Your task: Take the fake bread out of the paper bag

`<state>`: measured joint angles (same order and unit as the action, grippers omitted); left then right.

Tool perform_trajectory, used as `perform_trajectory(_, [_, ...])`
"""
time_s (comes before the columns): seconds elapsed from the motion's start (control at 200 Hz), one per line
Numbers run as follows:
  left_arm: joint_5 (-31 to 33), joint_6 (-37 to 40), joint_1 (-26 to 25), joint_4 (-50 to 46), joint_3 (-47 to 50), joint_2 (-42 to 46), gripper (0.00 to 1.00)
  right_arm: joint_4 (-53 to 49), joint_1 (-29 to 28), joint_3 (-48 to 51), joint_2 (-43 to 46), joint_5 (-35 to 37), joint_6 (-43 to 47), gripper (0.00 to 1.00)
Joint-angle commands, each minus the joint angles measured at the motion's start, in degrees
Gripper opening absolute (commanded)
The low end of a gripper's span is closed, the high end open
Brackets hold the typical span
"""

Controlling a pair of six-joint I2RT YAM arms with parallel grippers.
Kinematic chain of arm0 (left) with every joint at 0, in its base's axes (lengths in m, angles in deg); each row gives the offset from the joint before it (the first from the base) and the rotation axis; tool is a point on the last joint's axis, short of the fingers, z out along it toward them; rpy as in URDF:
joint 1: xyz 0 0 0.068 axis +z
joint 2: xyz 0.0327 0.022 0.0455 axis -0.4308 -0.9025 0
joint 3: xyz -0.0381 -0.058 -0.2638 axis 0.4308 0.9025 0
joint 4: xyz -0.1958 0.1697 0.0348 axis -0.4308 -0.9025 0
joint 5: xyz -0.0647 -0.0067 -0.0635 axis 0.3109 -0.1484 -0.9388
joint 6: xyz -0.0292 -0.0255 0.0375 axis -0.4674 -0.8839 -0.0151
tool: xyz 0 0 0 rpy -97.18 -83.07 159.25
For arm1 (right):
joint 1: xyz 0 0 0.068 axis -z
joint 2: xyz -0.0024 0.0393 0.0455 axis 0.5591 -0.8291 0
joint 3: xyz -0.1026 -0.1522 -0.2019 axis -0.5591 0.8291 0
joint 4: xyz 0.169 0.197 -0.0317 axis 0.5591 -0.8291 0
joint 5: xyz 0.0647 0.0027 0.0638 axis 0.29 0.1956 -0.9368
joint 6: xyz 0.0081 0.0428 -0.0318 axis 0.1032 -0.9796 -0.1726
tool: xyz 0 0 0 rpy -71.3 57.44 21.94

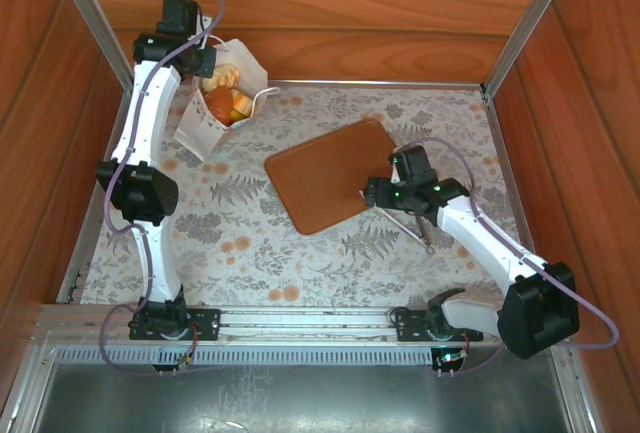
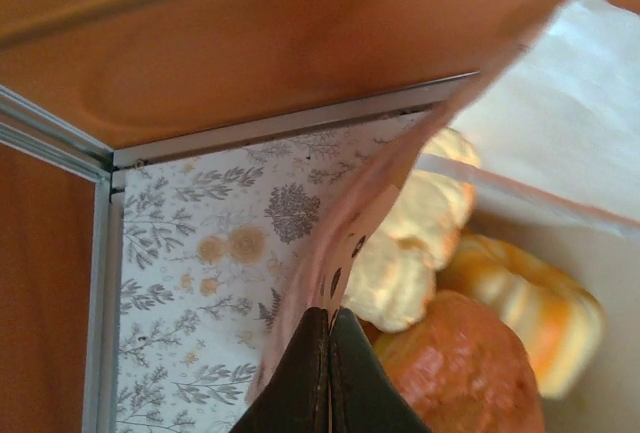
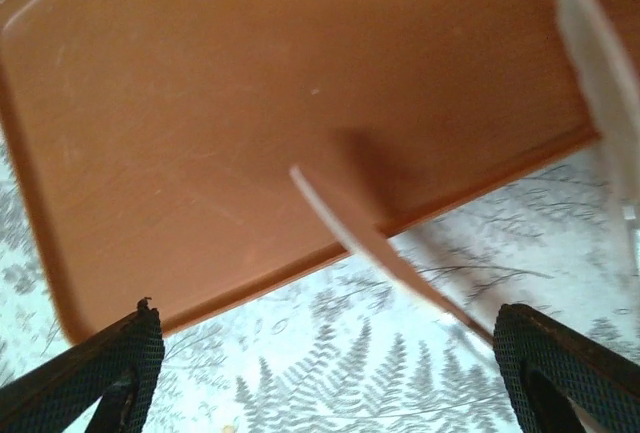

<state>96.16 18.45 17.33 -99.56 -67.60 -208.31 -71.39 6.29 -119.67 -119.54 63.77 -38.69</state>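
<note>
Bag-holding step. The left gripper [image 2: 328,348] is clamped on the rim of the paper bag [image 1: 203,131] at eleven o'clock, with the fake bread [image 1: 226,93] inside. The right gripper [image 1: 376,193], jaws apart, hovers at the brown board's [image 1: 320,178] four-o'clock edge; next it probably must grasp the tongs by the board.

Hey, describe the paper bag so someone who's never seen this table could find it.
On the floral table, go to the far left corner by the wooden back wall. The paper bag sits there, white and open-topped, with orange and tan fake bread inside and the left pincer pinching its rim. Its neighbour, the brown board, lies flat and plain.
</note>
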Motion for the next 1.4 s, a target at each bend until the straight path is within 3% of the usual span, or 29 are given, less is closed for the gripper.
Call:
perform_trajectory(0.0, [1.5, 0.6, 0.0, 1.5, -0.6, 0.2, 0.0, -1.5, -3.3, 1.2, -0.5, 1.6, -3.1, 0.86])
perform_trajectory(0.31, [-1.4, 0.4, -0.3, 2.7, 10.9, 6.5, 0.0, -2.5, -6.9, 1.3, -2.3, 1.6, -4.0, 0.85])
perform_trajectory(0.72, [-3.3, 0.7, -1.1, 11.2, 24.2, 15.3, 0.0, -1.0, -12.1, 2.6, -7.7, 0.3, -5.1, 0.54])
perform_trajectory(1.04, [-5.3, 0.8, -2.0, 14.8, 27.4, 16.5, 0.0, 3.3, -19.1, 5.5, -12.0, -1.1, -11.1, 0.47])
perform_trajectory(1.394, [-5.1, 0.4, -2.4, 16.3, 27.8, 16.6, 0.0, 5.8, -23.2, -1.2, -22.5, -1.0, -12.3, 0.38])
